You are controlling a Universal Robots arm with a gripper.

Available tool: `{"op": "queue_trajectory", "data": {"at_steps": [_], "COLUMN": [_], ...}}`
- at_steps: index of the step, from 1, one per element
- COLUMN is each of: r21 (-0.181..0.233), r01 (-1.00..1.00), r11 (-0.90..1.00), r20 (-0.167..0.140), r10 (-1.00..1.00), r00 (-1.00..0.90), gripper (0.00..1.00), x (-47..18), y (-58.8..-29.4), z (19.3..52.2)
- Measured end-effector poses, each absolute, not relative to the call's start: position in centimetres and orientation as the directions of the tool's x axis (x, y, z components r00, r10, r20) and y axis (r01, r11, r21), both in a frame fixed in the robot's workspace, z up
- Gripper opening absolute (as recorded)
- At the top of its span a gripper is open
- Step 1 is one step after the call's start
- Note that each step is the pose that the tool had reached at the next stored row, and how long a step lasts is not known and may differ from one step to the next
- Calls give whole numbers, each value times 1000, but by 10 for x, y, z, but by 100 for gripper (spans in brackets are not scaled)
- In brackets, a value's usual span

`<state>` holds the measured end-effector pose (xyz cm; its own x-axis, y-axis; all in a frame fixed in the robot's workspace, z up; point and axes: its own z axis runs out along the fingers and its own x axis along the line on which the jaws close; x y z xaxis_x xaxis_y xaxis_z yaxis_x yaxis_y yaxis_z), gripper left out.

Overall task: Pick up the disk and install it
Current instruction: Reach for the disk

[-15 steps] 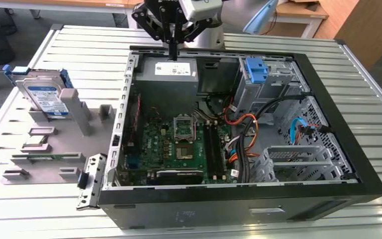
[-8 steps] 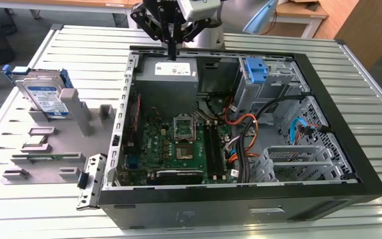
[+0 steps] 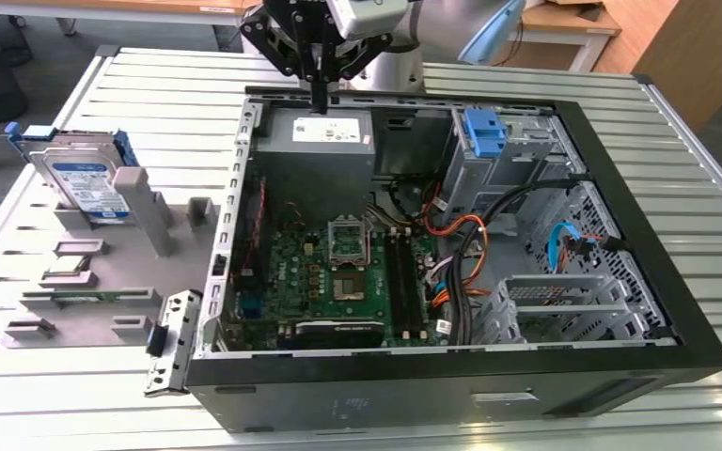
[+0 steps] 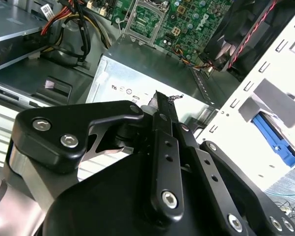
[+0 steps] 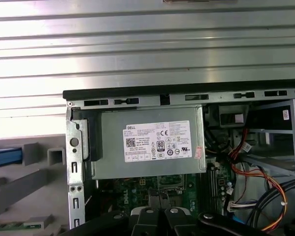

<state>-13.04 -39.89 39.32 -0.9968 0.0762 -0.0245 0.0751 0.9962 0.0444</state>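
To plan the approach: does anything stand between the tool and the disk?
Only the case wall, low between them. The tool hangs over the power supply; the disk stands in a rack beyond that wall, at the exterior view's left.

Bright, even, diffuse light from above. Strong glare on table (image 5: 147, 44) slats in first wrist view, washed near white beside case (image 5: 186, 90). Milder sheen on slats in exterior view. Mild shadow in case interior. Black gripper (image 4: 159, 101) dim, underexposed, in second wrist view.
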Motion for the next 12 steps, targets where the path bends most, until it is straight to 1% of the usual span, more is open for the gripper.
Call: {"op": "queue_trajectory", "data": {"at_steps": [12], "r21": [44], "r01": [75], "r11": [996], "r20": [-24], "r10": [76], "r00": [-997], "gripper": [11], "x": [-133], "y": [-399], "z": [393]}}
